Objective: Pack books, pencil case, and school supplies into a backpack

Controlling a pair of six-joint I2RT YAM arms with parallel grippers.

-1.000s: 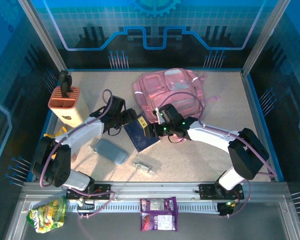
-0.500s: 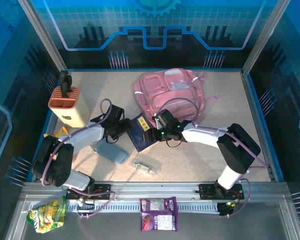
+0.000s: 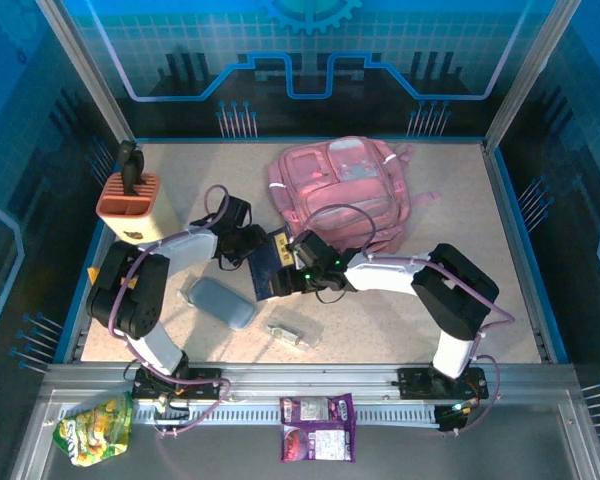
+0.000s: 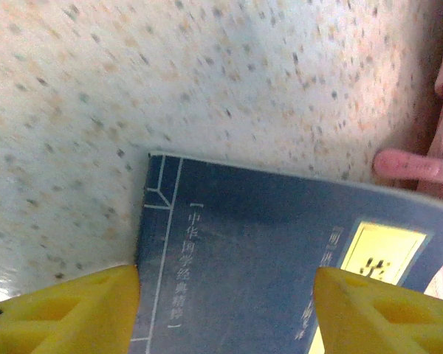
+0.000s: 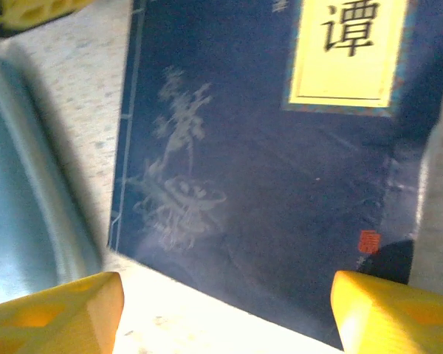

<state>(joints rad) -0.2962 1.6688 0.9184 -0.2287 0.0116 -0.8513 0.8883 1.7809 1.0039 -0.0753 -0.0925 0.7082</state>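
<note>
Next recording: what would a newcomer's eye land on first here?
The big pink backpack at the table's far middle draws the eye first. Just in front of it sits the dark navy book, with the left end effector and right end effector poised over it from either side, both open.

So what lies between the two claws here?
The navy book sits between the left claw and right claw; the top view shows it.
</note>
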